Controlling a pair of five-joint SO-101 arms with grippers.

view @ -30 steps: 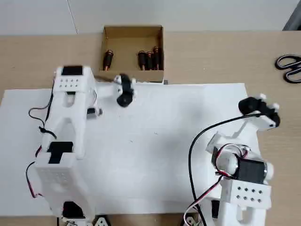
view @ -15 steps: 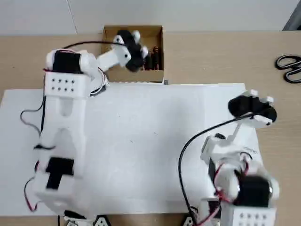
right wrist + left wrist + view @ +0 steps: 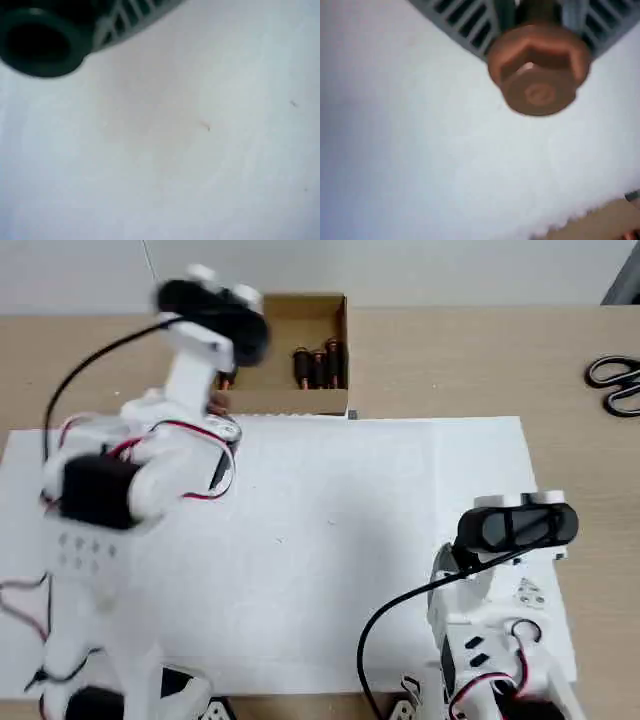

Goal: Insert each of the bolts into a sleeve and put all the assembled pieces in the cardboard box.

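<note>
The tabletop (image 3: 450, 360) carries a white sheet (image 3: 340, 530) with both arms standing at its near side; the left arm (image 3: 150, 480) stands raised, its head over the left wall of the cardboard box (image 3: 270, 345), which sits just beyond the sheet's far edge; the right arm (image 3: 490, 630) is folded low at the sheet's right side, well apart from the box; scissors (image 3: 615, 385) lie off at the far right, clear of the work. Three assembled pieces (image 3: 320, 365) stand side by side against the box's right wall, and a further one (image 3: 218, 390) lies by the left wall, partly hidden by the arm. The left gripper (image 3: 538, 12) has its jaws clenched on a bolt (image 3: 537, 75), hexagonal copper head towards the wrist camera, shank hidden between the ribbed jaws. At the right gripper (image 3: 515, 527) the open end of a dark sleeve (image 3: 40, 45) lies against a ribbed jaw; whether those jaws are clamped on it cannot be told. Judgement: bolt and sleeve are both small, rigid, smooth and apt to roll or twist in a grip; the bolt is best held across the shank just under the head, the sleeve across mid-barrel with the bore left clear; insertion will tolerate little misalignment.
</note>
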